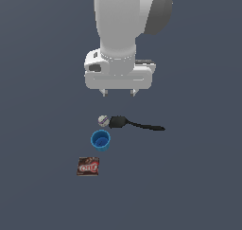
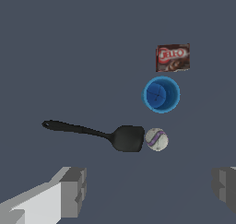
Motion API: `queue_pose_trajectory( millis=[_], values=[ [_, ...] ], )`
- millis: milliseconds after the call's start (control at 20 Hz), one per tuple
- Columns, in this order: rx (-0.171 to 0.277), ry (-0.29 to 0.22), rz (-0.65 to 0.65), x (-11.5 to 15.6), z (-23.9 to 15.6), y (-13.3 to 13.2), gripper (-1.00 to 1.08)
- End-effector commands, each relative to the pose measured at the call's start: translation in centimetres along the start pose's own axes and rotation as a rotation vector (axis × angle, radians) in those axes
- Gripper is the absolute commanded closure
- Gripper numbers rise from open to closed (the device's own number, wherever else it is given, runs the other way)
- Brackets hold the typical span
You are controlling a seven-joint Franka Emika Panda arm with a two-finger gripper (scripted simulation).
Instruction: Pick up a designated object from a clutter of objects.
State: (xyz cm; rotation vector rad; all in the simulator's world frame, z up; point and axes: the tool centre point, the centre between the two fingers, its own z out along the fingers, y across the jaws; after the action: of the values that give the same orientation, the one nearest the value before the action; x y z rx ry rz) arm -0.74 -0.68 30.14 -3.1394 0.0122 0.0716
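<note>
While hanging well above the clutter, white two-fingered gripper (image 1: 119, 93) spread wide, holding nothing. Below: small bright blue round cup (image 1: 100, 140), upright. Just beside cup: whitish ball (image 1: 103, 121), touching black long-handled spatula (image 1: 133, 124). Near cup's other side: flat brown-red packet (image 1: 88, 166) with white lettering.

A bare simulated test scene, not a real room

One flat, even slate-grey tabletop (image 1: 42, 191) fills both views edge to edge; the white arm (image 1: 124, 25) is smoothly shaded, and the blue cup (image 1: 100, 140), ball (image 1: 103, 121), spatula (image 1: 134, 124) and packet (image 1: 88, 166) look computer-rendered.
</note>
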Motion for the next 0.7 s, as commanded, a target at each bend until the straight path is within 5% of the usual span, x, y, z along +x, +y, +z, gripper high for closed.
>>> queue_pose_trajectory(
  millis=[0,650],
  values=[
    [0.0,0.0,0.0,0.0,0.0,0.0,-0.2],
    [-0.003,0.013,-0.052,0.6,-0.4,-1.1,-0.2]
  ],
)
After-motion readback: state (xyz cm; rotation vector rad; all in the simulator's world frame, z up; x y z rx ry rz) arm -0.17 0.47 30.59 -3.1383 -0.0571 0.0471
